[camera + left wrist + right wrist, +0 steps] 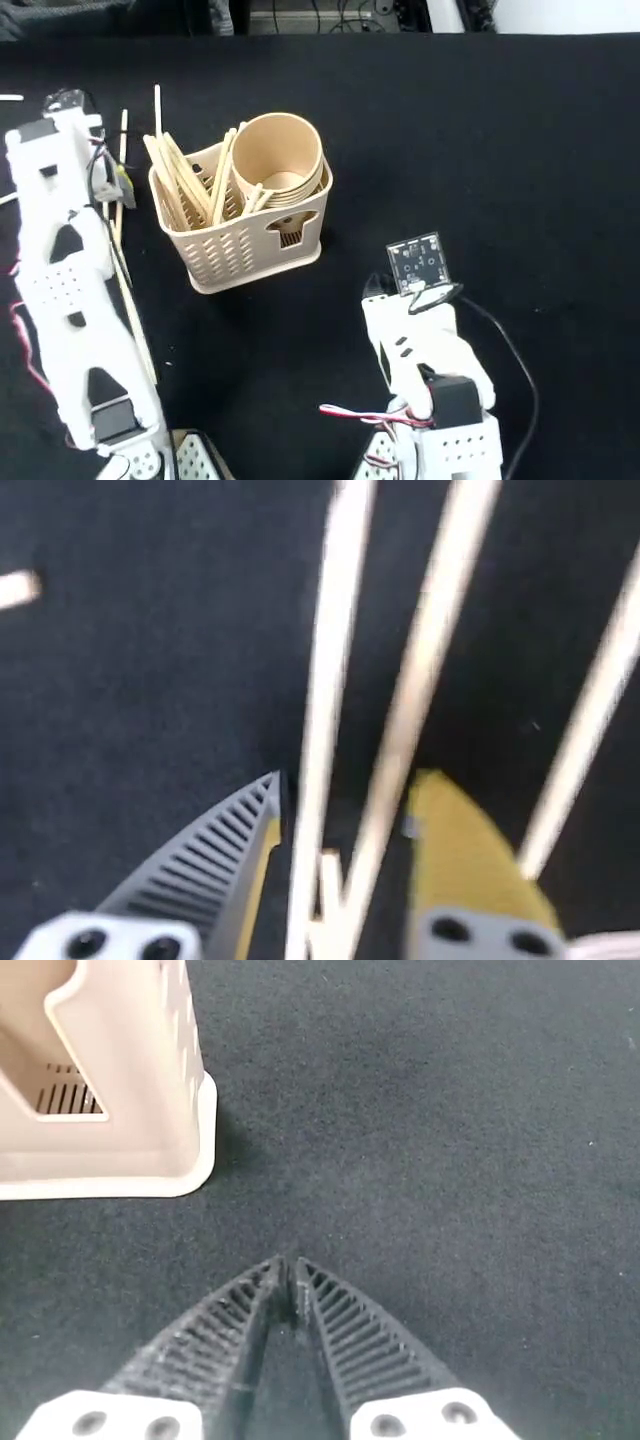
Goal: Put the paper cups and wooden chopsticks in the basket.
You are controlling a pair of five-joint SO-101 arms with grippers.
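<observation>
A beige slotted basket (250,250) stands left of the table's middle. It holds stacked paper cups (280,155) and several wooden chopsticks (175,175) leaning at its left end. Left of the basket, my left gripper (118,190) hangs low over loose chopsticks (122,130) lying on the black cloth. In the left wrist view that gripper (345,780) is open, with two chopsticks (325,680) running between its jaws and a third chopstick (580,730) outside them. My right gripper (290,1265) is shut and empty, low over the cloth just right of the basket's corner (130,1130).
A short pale stick (10,97) lies at the far left edge, also seen as a stick end (15,588). The right arm's base (450,420) sits at the front. Black cloth (500,150) covers the right half of the table.
</observation>
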